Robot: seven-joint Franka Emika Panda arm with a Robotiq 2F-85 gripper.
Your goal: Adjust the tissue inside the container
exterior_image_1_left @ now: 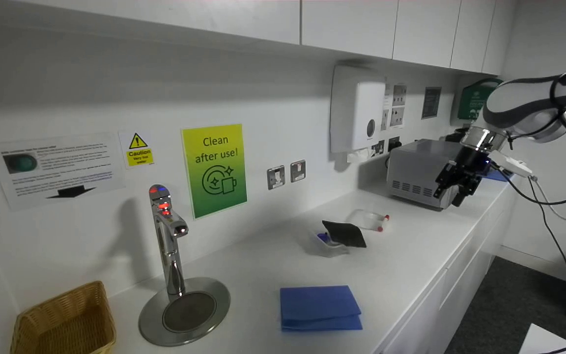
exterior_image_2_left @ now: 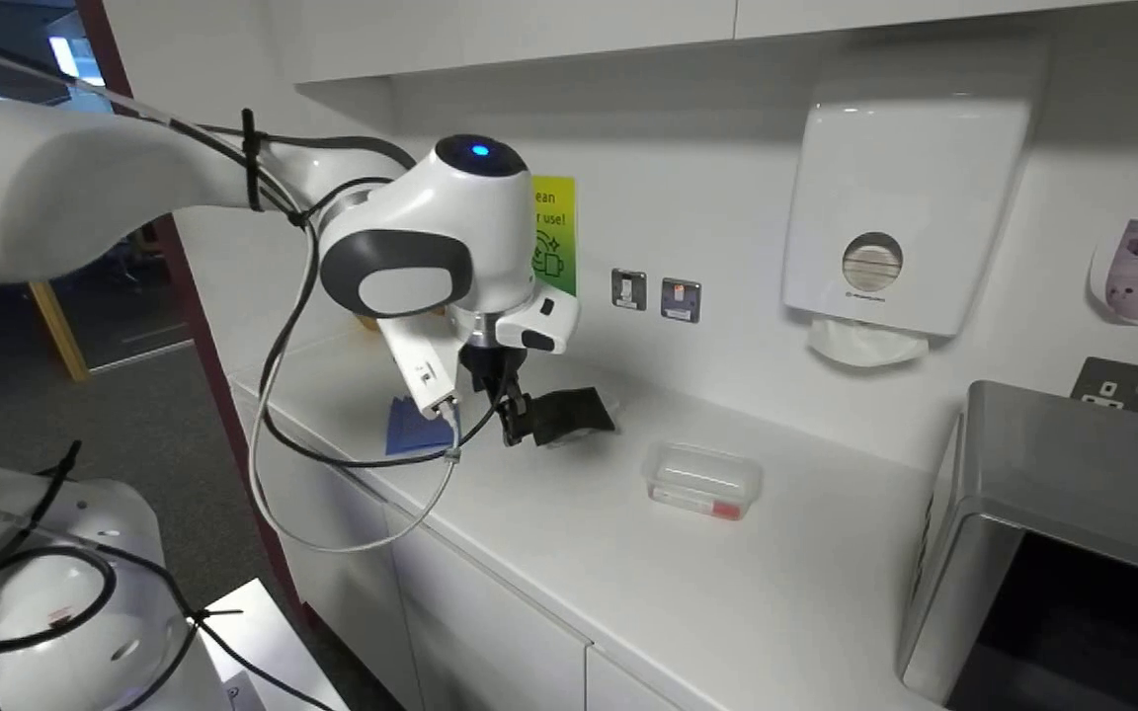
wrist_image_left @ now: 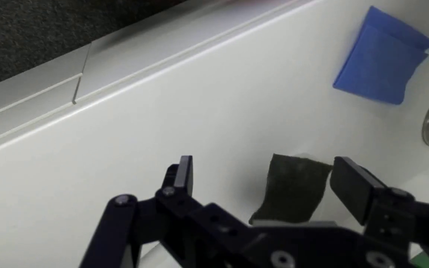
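A black, thin, bent squarish piece (exterior_image_1_left: 346, 234) looks more like a soft sheet than a tray. It lies tilted over a clear plastic container (exterior_image_1_left: 323, 250) with something blue (exterior_image_1_left: 324, 238) inside. The black piece also shows in an exterior view (exterior_image_2_left: 572, 415) and in the wrist view (wrist_image_left: 296, 188). No small white crumpled tissue shows on the counter; a white one hangs from the wall dispenser. My gripper (exterior_image_1_left: 450, 194) is open and empty, raised above the counter and apart from the black piece. In the wrist view, the black piece appears between the spread fingers (wrist_image_left: 263, 178), nearer the right one.
A second clear container (exterior_image_2_left: 702, 476) with red marks stands near the black piece. A blue folded cloth (exterior_image_1_left: 320, 307), a tap (exterior_image_1_left: 169, 246) and a woven basket (exterior_image_1_left: 62, 314) are on the counter. A microwave (exterior_image_1_left: 418, 172) and a wall dispenser (exterior_image_2_left: 910, 197) stand along the wall side.
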